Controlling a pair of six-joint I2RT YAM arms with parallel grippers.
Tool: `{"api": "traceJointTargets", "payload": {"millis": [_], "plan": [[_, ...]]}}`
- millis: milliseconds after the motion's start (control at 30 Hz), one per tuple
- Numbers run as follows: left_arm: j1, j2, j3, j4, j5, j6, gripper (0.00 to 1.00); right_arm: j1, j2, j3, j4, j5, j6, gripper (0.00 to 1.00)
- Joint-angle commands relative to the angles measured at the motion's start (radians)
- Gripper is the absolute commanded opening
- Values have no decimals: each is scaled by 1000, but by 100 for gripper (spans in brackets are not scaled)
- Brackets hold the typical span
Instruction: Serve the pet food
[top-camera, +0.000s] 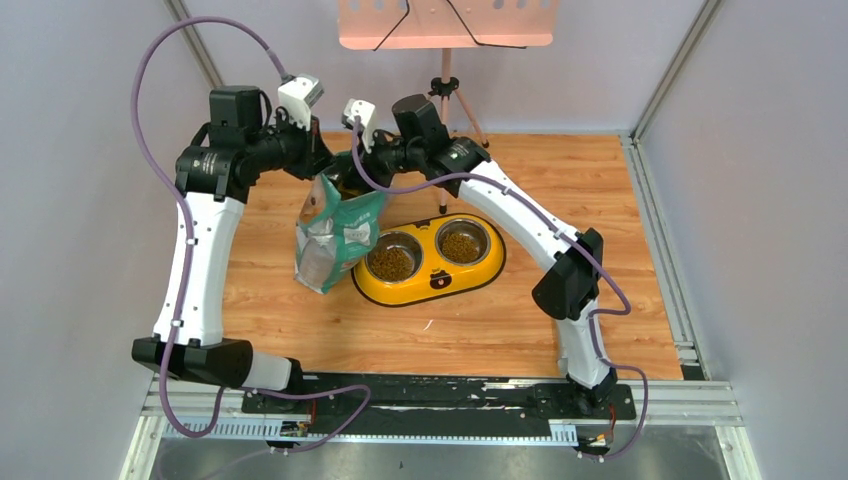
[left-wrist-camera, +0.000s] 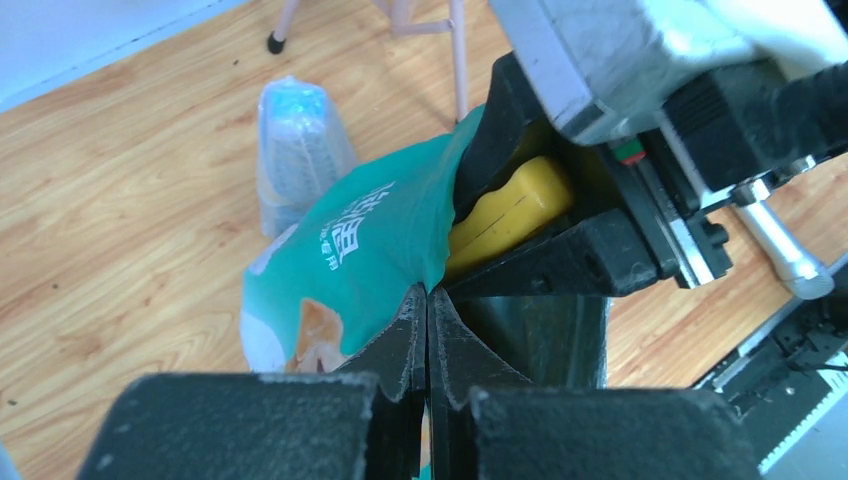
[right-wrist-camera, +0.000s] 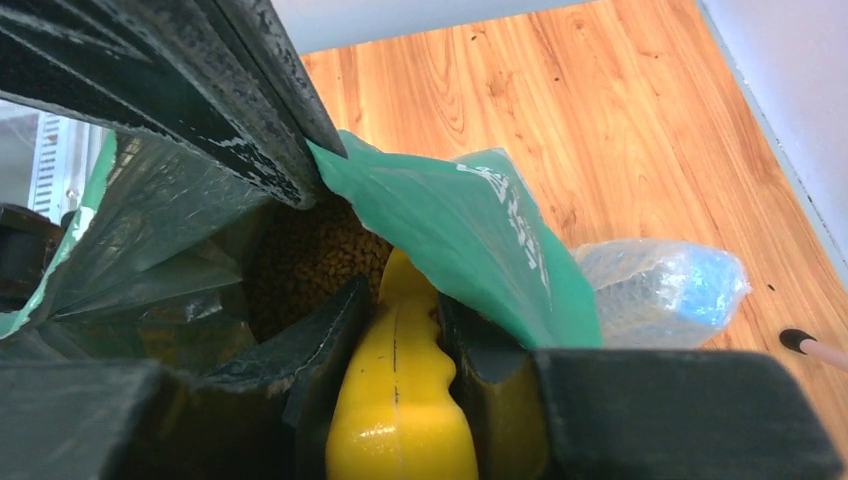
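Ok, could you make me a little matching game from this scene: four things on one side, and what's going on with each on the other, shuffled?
Things:
1. bag
2. scoop
3. feeder
4. tripod

States:
A. stands at the back
B. has kibble in both bowls
C. held by the right jaws, reaching into the bag
D. rim pinched by the left jaws

Pairs: 1-D, 2-C, 3-B, 4-A
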Motion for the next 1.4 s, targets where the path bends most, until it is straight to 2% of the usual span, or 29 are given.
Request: {"api": "traceJointTargets", "payload": {"millis": [0, 167, 433, 633, 767, 933, 1067, 1367], "plan": [[-21, -20, -6, 85, 131, -59, 0, 6, -37, 36, -53, 9, -72, 0], [-30, -16, -25, 87, 104, -59, 0, 2, -5, -12, -59, 22, -126, 0], [-30, -31, -76, 99, -133, -164, 0, -5, 59, -159, 39, 19, -79, 0], [-30, -44, -216, 117, -198, -215, 0, 12, 102, -238, 49, 39, -91, 0], [-30, -79, -306, 185, -217, -221, 0, 17, 143, -285, 38, -7, -27, 0], [-30, -69, -293, 198, -223, -224, 0, 32, 174, -240, -69, -167, 42, 0], [-29, -63, -279, 219, -243, -216, 0, 14, 197, -136, -137, -281, 141, 0], [-11, -8, -211, 246, -266, -177, 0, -83, 192, 5, -108, -444, 406, 0]]}}
